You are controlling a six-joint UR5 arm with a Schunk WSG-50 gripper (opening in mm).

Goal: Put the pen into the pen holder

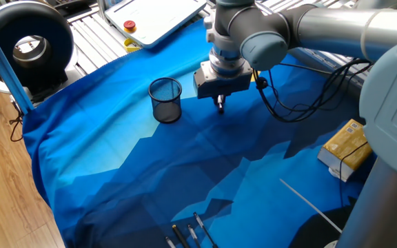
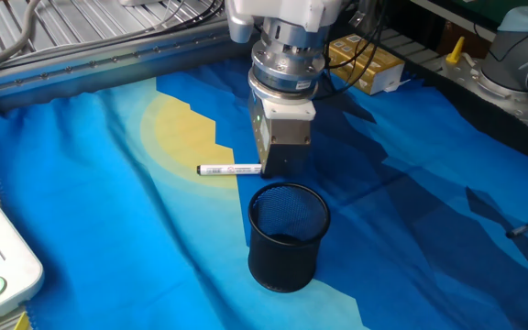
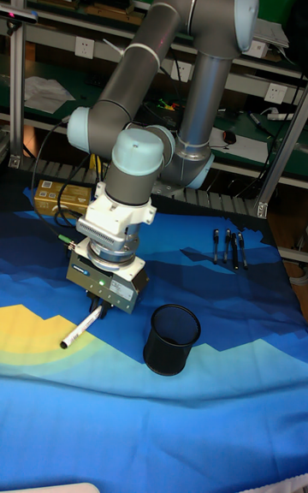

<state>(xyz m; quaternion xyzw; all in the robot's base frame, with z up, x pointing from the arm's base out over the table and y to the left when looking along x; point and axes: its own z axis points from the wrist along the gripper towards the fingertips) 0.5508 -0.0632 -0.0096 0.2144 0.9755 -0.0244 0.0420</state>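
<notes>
The pen [image 2: 229, 170], slim and white, sticks out sideways from my gripper [image 2: 269, 170], which is shut on its capped end. In the tall fixed view the pen [image 3: 79, 331] slants down to the left from the gripper [image 3: 101, 311], its free tip at or just above the yellow patch of the cloth. The pen holder [image 2: 288, 236], a black mesh cup, stands upright and empty just in front of the gripper. In one fixed view the gripper [image 1: 219, 105] is to the right of the pen holder [image 1: 165, 99], apart from it. The pen holder [image 3: 171, 338] is lower right of the gripper.
A blue cloth [image 1: 150, 179] covers the table. A yellow box [image 1: 347, 148] lies at its right edge, with a thin white rod [image 1: 310, 203] near it. Dark pens [image 3: 228, 247] lie grouped apart. A white device [image 1: 154, 17] and a black ring-shaped unit [image 1: 26, 45] sit beyond the cloth.
</notes>
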